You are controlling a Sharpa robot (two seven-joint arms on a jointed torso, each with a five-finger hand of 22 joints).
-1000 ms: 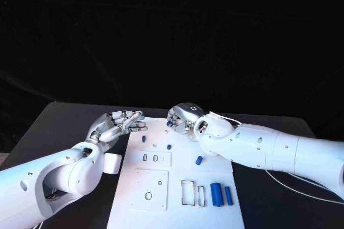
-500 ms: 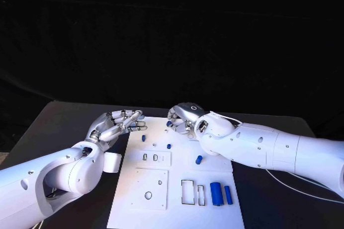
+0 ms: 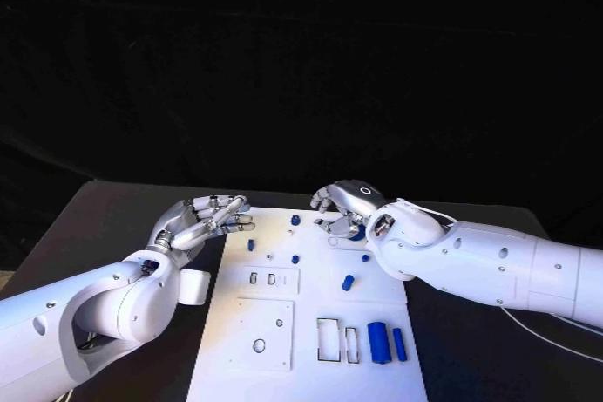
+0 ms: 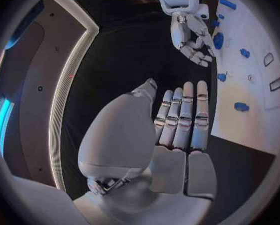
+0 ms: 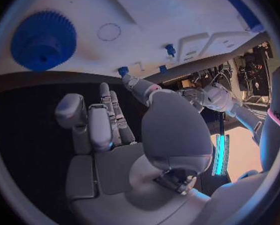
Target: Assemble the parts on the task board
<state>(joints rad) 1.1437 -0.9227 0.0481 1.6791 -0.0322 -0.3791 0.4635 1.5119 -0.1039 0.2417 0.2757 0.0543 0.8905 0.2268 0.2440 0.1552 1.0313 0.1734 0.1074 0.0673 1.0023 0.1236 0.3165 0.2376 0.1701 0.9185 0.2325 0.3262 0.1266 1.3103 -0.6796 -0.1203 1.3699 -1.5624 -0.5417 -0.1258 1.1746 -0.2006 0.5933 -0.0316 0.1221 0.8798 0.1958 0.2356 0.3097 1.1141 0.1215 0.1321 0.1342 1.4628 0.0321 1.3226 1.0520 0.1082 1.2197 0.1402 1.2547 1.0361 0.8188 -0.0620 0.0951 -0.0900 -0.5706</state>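
Now, in the head view, the right hand (image 3: 346, 208) has shifted toward three o'clock, baring a blue part (image 3: 295, 219) at the task board's (image 3: 377, 389) twelve o'clock end; the left hand (image 3: 201, 223) hovers at ten, holding nothing. The left wrist view shows straight, empty fingers (image 4: 184, 117). In the right wrist view the hand's fingers (image 5: 105, 117) are empty near a blue gear (image 5: 42, 40), so I judge a part just released.

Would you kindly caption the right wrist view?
Right hand, holding nothing, beside a blue gear on the task board.
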